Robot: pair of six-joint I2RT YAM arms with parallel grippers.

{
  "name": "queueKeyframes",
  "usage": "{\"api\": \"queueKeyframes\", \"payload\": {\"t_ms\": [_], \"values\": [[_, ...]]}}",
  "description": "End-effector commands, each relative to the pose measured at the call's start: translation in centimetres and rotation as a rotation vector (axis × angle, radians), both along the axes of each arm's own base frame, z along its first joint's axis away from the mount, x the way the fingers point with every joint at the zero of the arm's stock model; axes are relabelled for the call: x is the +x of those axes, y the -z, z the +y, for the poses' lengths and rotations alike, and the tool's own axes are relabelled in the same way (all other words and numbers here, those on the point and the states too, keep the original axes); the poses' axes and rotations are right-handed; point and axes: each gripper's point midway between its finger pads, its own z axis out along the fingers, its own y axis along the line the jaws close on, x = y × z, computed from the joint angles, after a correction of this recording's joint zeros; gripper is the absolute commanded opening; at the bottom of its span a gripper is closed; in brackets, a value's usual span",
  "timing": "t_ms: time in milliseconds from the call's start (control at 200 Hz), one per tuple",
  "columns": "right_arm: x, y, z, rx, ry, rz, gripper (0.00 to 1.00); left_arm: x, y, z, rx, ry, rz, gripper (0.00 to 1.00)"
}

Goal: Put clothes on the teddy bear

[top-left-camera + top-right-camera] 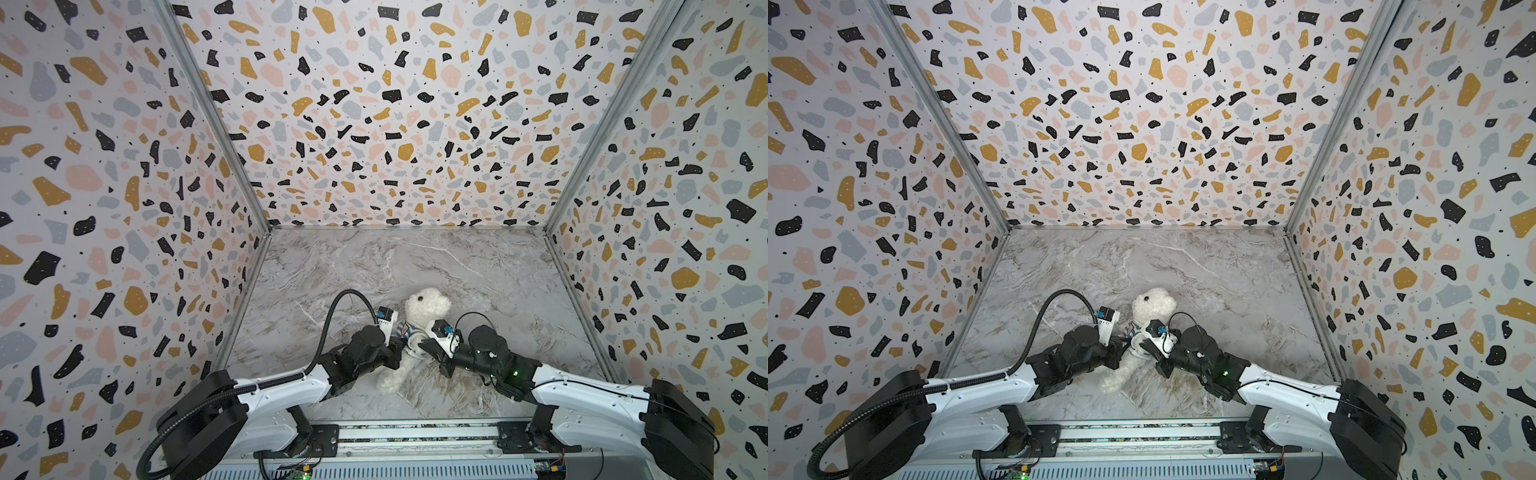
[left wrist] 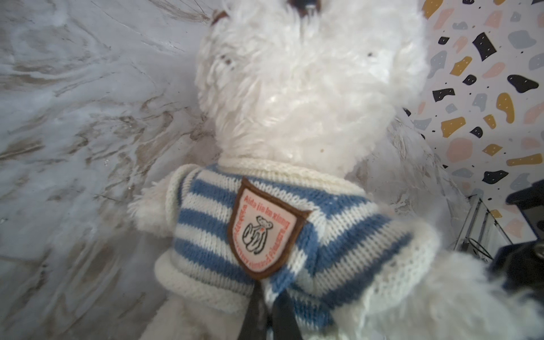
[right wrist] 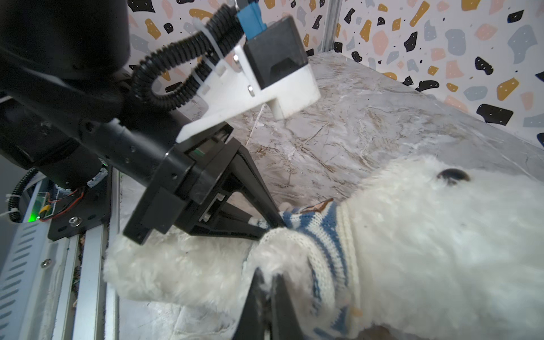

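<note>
Two fingers [image 2: 251, 309] of the left gripper [image 2: 268, 312] stand pressed together on the lower hem of the shirt [image 2: 203, 206], just below its single shield-shaped badge [image 2: 265, 232]; the right wrist view shows the same pair [image 3: 275, 222] meeting in a point on the striped knit [image 3: 323, 226]. Two fingers [image 3: 253, 309] of the right gripper [image 3: 268, 306] are likewise closed, with almost no gap, at the bear's side beside the sleeve cuff; whether they pinch fur or knit cannot be told. One teddy bear [image 1: 428, 305] lies on the marble table [image 1: 457, 266], near its front edge and about midway across, head toward the back wall and legs toward the rail; it shows the same way in both top views [image 1: 1152, 305]. It wears one blue-and-white striped shirt, collar around the neck and one furry arm out through a sleeve. One black eye shows in each top view; one leg [image 1: 390, 380] stretches toward the front. Two arms reach in, one from each side; the left gripper [image 1: 401, 347] and the right gripper [image 1: 424, 345] meet at the bear's middle, close together with the body between them.
</note>
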Motion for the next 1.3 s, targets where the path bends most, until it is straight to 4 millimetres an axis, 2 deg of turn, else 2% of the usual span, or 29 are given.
{"api": "queueKeyframes", "payload": {"t_ms": [0, 140, 355, 430, 526, 606, 796, 881, 911, 1046, 1161, 1291], "values": [[-2.0, -3.9, 0.2, 0.123, -0.082, -0.033, 0.0, 0.9, 1.7, 2.3, -0.021, -0.111, 0.042, 0.0], [-2.8, -4.4, -1.2, 0.161, -0.069, -0.02, 0.0, 1.0, 2.7, 3.6, -0.033, -0.154, 0.067, 0.0], [-2.6, -3.2, -2.3, 0.153, -0.026, 0.014, 0.0, 1.2, 3.2, 4.9, -0.017, -0.2, 0.07, 0.0], [-2.5, -2.8, -2.2, 0.143, -0.028, 0.013, 0.0, 0.9, 2.7, 4.1, -0.029, -0.15, 0.06, 0.0], [-2.2, -2.2, -1.7, 0.11, -0.036, -0.003, 0.0, -0.5, 0.5, 1.4, -0.101, 0.009, 0.027, 0.0], [-1.7, -1.8, -1.3, 0.082, -0.037, -0.034, 0.0, -1.6, -0.7, 0.3, -0.078, 0.089, -0.007, 0.12], [-1.7, -1.2, -0.3, 0.018, -0.122, -0.122, 0.0, -2.8, -2.8, -0.1, -0.056, 0.17, -0.058, 0.4], [-2.3, -1.1, -0.2, 0.019, -0.174, -0.155, 0.0, -2.6, -3.9, -0.3, -0.049, 0.18, -0.083, 0.48], [-2.6, -1.1, -0.2, 0.017, -0.195, -0.162, 0.0, -2.7, -3.4, -0.2, -0.021, 0.184, -0.069, 0.5], [-3.2, -0.9, -0.3, 0.003, -0.244, -0.185, 0.0, -2.1, -3.3, -0.9, 0.059, 0.223, -0.068, 0.51], [-3.3, -0.8, -0.6, -0.009, -0.253, -0.193, 0.0, -1.7, -2.3, -1.6, 0.129, 0.26, -0.05, 0.51], [-2.8, -0.9, -1.2, -0.009, -0.229, -0.199, 0.0, -2.1, -1.7, -2.6, 0.126, 0.317, -0.021, 0.38]]}}
